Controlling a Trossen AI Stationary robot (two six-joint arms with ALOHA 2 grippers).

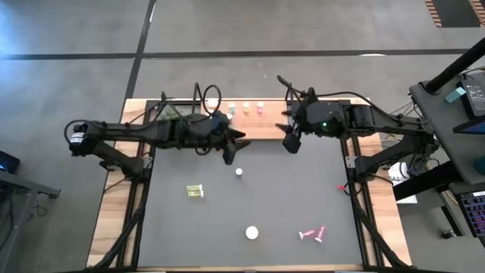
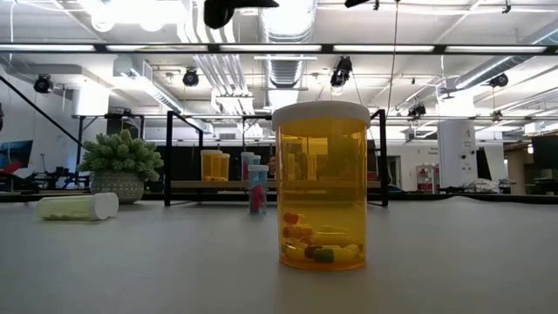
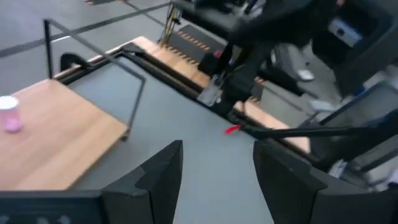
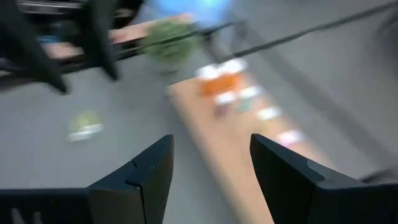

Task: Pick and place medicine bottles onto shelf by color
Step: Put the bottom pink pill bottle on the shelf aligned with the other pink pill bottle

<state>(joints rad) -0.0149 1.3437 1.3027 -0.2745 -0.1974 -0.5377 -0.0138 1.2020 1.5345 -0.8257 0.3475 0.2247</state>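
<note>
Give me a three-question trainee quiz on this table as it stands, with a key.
1. True or false: the left gripper is holding a bottle.
2. Which bottle lies on its side on the mat nearest the right arm's side? A) the yellow-green bottle B) the pink bottle C) the large orange bottle
3. Fill in: in the low view, the green plant stands beside the ____.

Key
1. False: both fingers stand apart with nothing between them, as do those of the right gripper.
2. B
3. shelf
</note>
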